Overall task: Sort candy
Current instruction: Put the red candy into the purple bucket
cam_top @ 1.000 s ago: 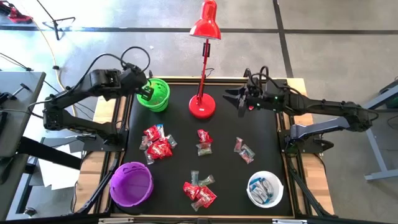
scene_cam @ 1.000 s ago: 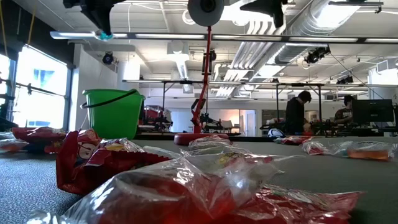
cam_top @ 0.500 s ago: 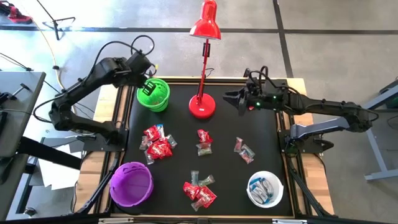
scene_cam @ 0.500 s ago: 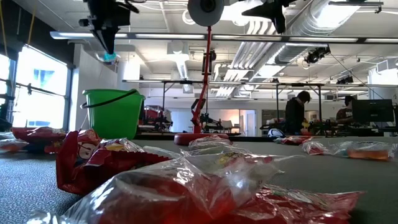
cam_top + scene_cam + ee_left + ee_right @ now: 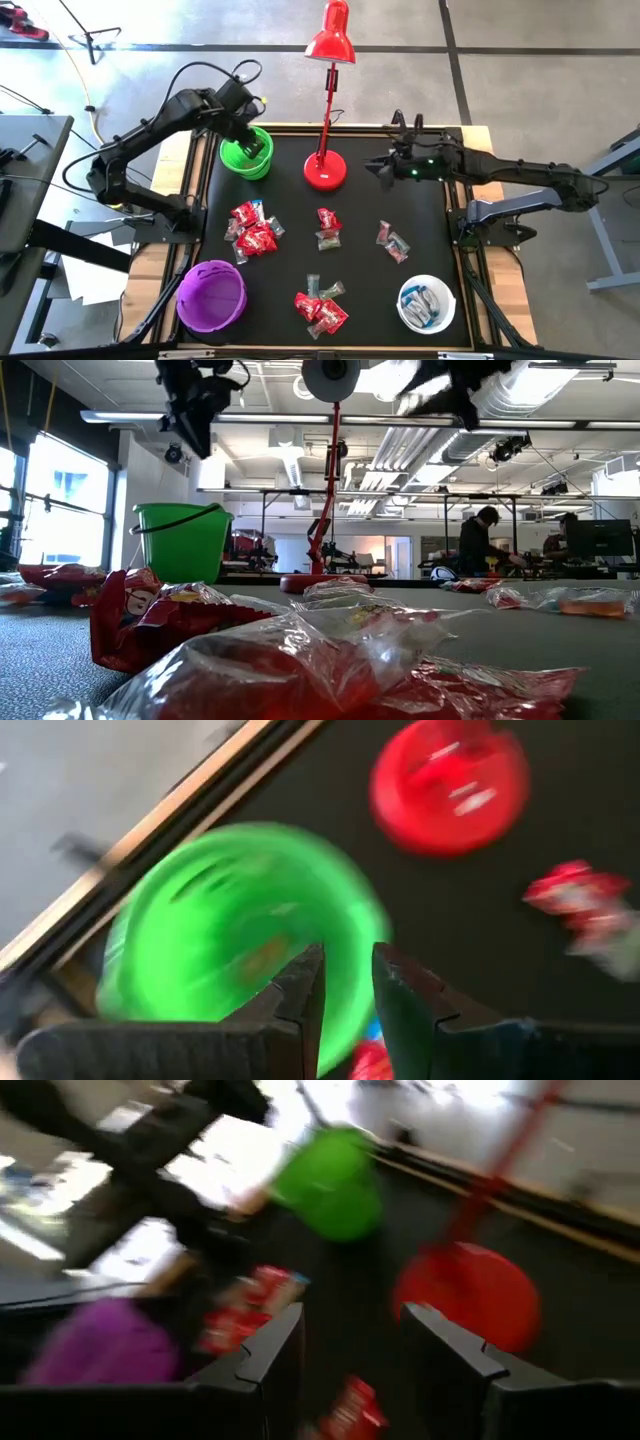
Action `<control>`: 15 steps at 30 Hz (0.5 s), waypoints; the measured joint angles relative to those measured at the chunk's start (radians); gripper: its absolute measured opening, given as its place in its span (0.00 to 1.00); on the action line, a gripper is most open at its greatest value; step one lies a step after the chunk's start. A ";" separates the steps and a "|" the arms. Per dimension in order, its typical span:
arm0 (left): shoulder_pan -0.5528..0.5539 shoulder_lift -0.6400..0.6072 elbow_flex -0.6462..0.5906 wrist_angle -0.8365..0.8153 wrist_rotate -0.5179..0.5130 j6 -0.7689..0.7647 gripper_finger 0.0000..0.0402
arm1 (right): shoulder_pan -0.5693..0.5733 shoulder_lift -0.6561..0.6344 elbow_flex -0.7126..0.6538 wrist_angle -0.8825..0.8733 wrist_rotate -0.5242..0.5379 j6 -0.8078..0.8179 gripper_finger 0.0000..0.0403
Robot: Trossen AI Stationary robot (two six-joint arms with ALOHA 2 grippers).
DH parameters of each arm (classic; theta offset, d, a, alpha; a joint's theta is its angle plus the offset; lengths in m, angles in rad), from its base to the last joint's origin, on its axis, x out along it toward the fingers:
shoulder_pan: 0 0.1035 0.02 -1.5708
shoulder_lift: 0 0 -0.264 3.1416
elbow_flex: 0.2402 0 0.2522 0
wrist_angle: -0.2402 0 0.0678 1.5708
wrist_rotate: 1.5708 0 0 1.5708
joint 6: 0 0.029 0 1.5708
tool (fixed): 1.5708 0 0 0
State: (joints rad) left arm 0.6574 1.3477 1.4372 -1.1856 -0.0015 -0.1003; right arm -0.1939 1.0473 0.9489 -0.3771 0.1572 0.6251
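On black mat, scattered red-wrapped candy (image 5: 254, 230)

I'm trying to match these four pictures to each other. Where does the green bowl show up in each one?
High view: green bowl at the table's far left corner, under the left gripper.
Low view: left of centre, standing on the table.
Left wrist view: blurred, beyond the fingers.
Right wrist view: far off, upper middle.
Shared landmark: the red lamp beside it.
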 joint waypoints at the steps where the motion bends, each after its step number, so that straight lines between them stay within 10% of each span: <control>1: -0.015 -0.002 0.000 0.029 0.026 0.000 0.18 | -0.015 0.000 0.000 -0.070 0.022 0.036 0.40; 9: -0.121 -0.005 0.000 0.333 0.173 -0.030 0.18 | -0.147 0.050 0.000 -0.432 0.072 0.269 0.40; 15: -0.159 -0.005 0.000 0.483 0.227 -0.037 0.18 | -0.221 0.163 0.000 -0.420 -0.023 -0.009 0.40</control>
State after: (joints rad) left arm 0.4982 1.3426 1.4372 -0.7023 0.2255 -0.1370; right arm -0.4149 1.2102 0.9489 -0.7968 0.1341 0.6157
